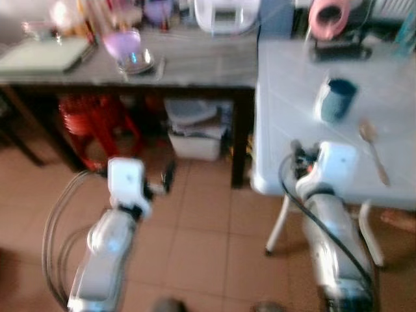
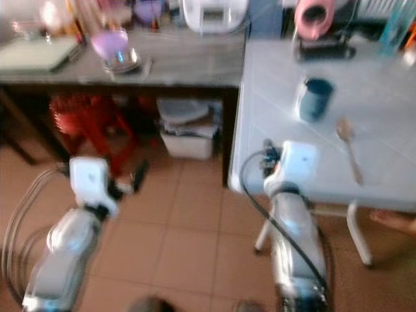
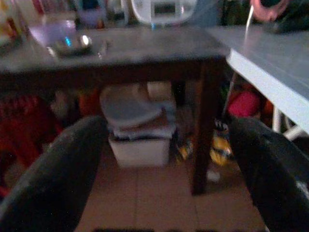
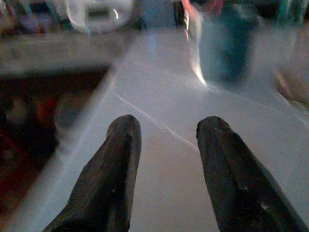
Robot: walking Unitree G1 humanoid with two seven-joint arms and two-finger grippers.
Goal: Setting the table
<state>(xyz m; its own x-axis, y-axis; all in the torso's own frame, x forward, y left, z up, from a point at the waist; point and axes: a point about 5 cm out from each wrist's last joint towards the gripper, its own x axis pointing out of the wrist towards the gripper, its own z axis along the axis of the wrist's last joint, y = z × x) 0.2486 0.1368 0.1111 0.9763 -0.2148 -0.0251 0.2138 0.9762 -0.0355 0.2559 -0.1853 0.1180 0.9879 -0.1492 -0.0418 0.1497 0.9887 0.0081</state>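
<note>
On the white table (image 1: 286, 84) at the right stand a blue cup (image 1: 338, 99) and, nearer its front edge, a wooden spoon (image 1: 374, 149). My right gripper (image 1: 298, 155) hovers just over the table's near left corner, open, with nothing between its fingers (image 4: 116, 164). The blue cup (image 4: 224, 46) lies ahead of it, blurred. Out over the tiled floor at the left is my left gripper (image 1: 166, 177), also open and empty, its fingers (image 3: 72, 164) spread wide and facing the dark wooden table (image 3: 120, 53).
The dark table (image 1: 195, 65) carries a purple bowl (image 1: 123, 42), a glass dish (image 1: 135, 62), a green board (image 1: 42, 53) and a white cooker (image 1: 224, 14). Under it stand a red stool (image 1: 97, 123) and a white box (image 1: 195, 133). A pink object (image 1: 328, 16) sits at the white table's back.
</note>
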